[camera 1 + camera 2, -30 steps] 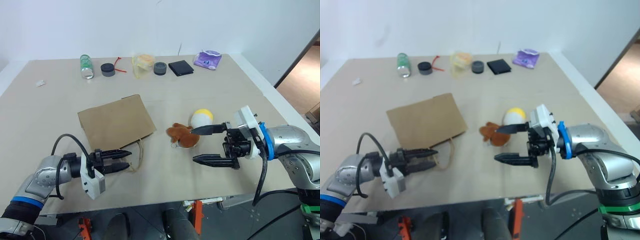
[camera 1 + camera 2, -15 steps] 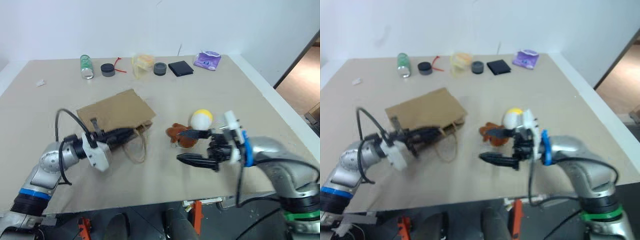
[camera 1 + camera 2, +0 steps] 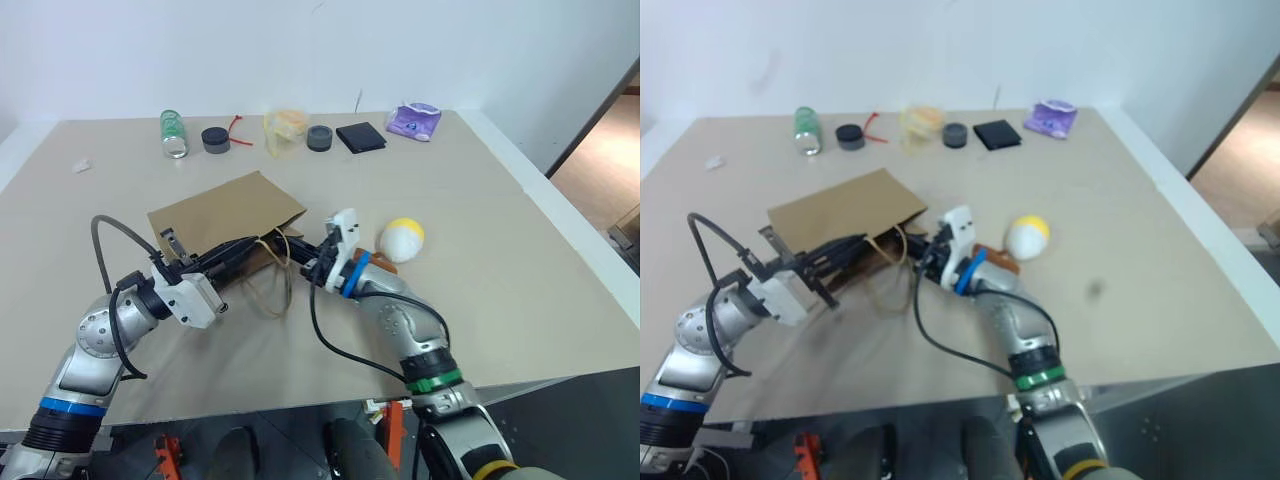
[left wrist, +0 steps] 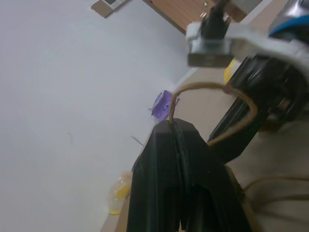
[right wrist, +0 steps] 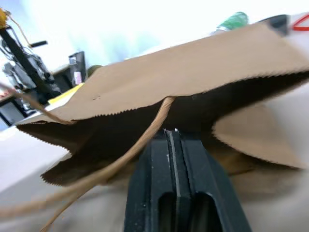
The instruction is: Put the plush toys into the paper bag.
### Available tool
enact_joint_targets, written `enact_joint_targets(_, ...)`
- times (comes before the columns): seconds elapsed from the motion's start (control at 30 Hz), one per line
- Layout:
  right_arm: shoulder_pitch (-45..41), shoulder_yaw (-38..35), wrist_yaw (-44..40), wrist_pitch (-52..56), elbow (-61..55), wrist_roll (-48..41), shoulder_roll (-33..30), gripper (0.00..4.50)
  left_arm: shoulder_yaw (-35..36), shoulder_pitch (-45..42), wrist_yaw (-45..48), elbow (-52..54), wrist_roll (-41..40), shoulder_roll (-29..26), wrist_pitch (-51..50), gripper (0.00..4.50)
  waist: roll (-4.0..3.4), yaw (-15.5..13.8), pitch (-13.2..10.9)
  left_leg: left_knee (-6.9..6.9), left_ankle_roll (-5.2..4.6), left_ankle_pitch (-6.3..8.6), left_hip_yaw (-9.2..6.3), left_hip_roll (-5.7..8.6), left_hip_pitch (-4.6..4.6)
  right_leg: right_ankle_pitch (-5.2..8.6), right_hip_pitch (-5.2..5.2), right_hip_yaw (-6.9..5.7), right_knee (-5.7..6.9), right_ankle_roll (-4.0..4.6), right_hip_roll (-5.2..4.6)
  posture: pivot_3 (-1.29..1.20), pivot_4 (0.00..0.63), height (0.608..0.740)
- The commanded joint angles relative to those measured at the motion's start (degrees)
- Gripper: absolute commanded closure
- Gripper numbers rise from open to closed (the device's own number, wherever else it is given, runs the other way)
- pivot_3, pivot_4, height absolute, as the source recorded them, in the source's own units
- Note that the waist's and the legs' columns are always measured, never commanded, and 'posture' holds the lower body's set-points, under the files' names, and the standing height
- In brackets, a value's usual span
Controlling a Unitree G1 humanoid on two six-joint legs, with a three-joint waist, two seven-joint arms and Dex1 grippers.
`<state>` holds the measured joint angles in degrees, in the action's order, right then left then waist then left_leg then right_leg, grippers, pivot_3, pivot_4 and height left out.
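Left gripper point(image 4: 179, 145): pressed together on a twisted cord handle point(image 4: 212, 89) of the paper bag, lifting the bag's top edge.
Right gripper point(image 5: 173, 140): fingers pressed flat together, tips at the bag's open mouth; whether they pinch the paper I cannot tell.
Paper bag point(image 3: 225, 208): brown kraft, lying on the bench point(image 3: 480, 210), mouth turned toward the grippers and gaping.
Brown plush toy point(image 3: 998, 262): on the bench just behind the right wrist, mostly hidden.
White ball plush point(image 3: 403, 238): yellow-topped, beside the brown toy, outside the bag.
Far edge: green bottle point(image 3: 173, 133), purple packet point(image 3: 416, 120), black square point(image 3: 361, 136).
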<state>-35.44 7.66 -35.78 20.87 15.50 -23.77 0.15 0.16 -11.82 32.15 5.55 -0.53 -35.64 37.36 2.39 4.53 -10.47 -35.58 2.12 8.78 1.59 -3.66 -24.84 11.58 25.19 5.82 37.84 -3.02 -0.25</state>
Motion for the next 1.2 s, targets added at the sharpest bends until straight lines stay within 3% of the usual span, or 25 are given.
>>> enact_joint_targets(0.03, -3.9, -0.6, 1.1, -4.7, 6.6, 1.9, 4.0, 4.44, 1.7, 0.1, -1.4, 2.9, -0.8, 0.6, -0.1, 4.50, 0.00, 0.0, 0.0, 0.00, 0.00, 0.00, 0.00, 0.00, -0.04, 0.00, 0.02, 0.00, 0.00, 0.00, 0.00, 0.00, 0.150, 0.740)
enact_joint_targets(0.2, -8.5, -2.9, 7.9, -8.0, 17.8, 5.0, 8.5, 4.44, 3.0, 0.5, -3.1, 3.8, -1.2, 2.0, -1.0, 4.50, 0.00, 0.1, 0.0, 0.04, 0.00, 0.00, -0.03, 0.00, -0.12, 0.02, 0.11, -0.03, 0.00, 0.02, 0.00, 0.00, 0.150, 0.740)
enact_joint_targets(0.33, -9.2, -0.8, 11.0, -5.4, 20.7, 8.9, 8.5, 4.44, 5.8, -1.8, -6.5, 5.1, -2.0, 3.6, -5.1, 4.50, 0.02, 0.0, 0.0, 0.02, 0.00, 0.00, -0.03, -0.02, -0.16, 0.03, 0.10, -0.11, 0.00, 0.02, -0.03, 0.00, 0.150, 0.740)
enact_joint_targets(0.6, -8.1, -0.5, 13.6, 0.5, 17.5, 11.5, 7.3, 4.44, 10.8, -7.9, -11.1, 8.2, -2.1, 4.2, -12.6, 4.50, 0.10, -0.1, 0.1, 0.03, -0.06, -0.05, -0.12, -0.02, -0.15, 0.04, 0.01, -0.22, 0.00, 0.00, -0.05, 0.00, 0.150, 0.740)
enact_joint_targets(1.03, -7.0, 0.1, 12.8, 1.8, 14.2, 12.1, 7.5, 4.44, 11.5, -9.0, -13.0, 11.6, -1.2, 5.0, -14.8, 4.50, 0.09, -0.1, 0.1, 0.05, -0.06, -0.05, -0.14, -0.02, -0.20, 0.10, 0.04, -0.24, -0.01, -0.03, -0.04, 0.00, 0.150, 0.740)
enact_joint_targets(1.2, -3.3, 0.1, 5.2, -2.4, 1.8, 8.1, 5.7, 4.44, 8.2, -6.0, -10.0, 9.8, -2.3, 5.7, -14.3, 4.50, 0.08, -0.1, 0.1, 0.09, -0.06, -0.04, -0.14, -0.02, -0.23, 0.13, 0.07, -0.23, -0.01, -0.05, -0.04, 0.00, 0.150, 0.740)
